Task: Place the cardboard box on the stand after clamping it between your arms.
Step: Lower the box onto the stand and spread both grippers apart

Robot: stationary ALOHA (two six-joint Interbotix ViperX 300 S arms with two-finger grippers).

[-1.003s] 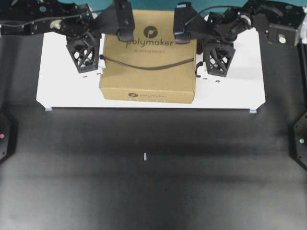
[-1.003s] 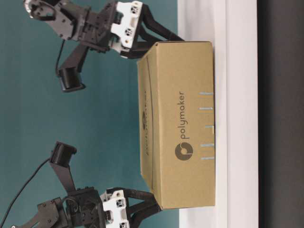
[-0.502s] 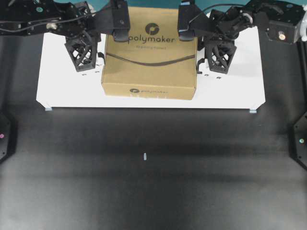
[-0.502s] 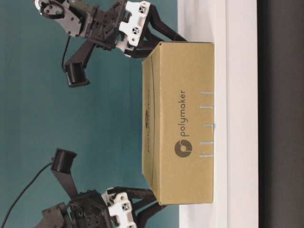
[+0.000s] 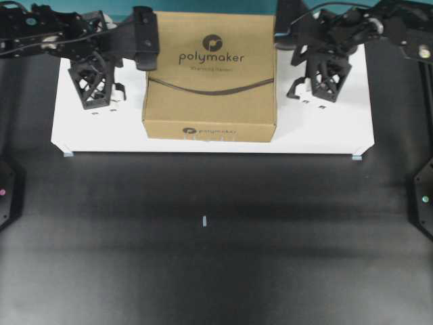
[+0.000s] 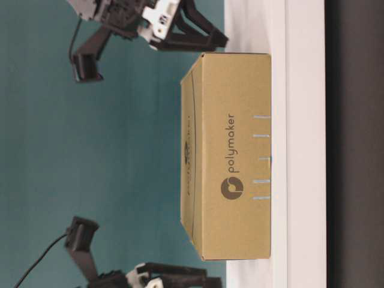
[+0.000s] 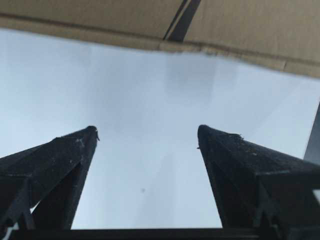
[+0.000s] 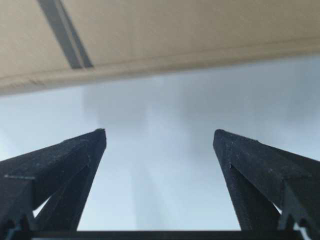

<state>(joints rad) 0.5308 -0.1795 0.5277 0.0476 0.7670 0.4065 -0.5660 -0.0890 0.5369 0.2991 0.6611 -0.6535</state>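
Fingers of the left gripper [image 5: 100,101] and right gripper [image 5: 316,91] are spread wide and grasp nothing, standing apart from the cardboard box [image 5: 210,78] at its 9 and 3 o'clock. The box sits flat near the middle of the stand [image 5: 325,132], so the clamp seems no longer needed

You are looking at a robotics lab bench, not a home or a shop. Two black arms [image 5: 67,34] [image 5: 358,27] reach in from the left and right sides of a matte black tabletop [image 5: 203,257], cables trailing from them. Behind the arms hangs a plain teal backdrop [image 6: 90,156]. Below the grippers lies a bare white stand [image 5: 325,128], a staged test surface.
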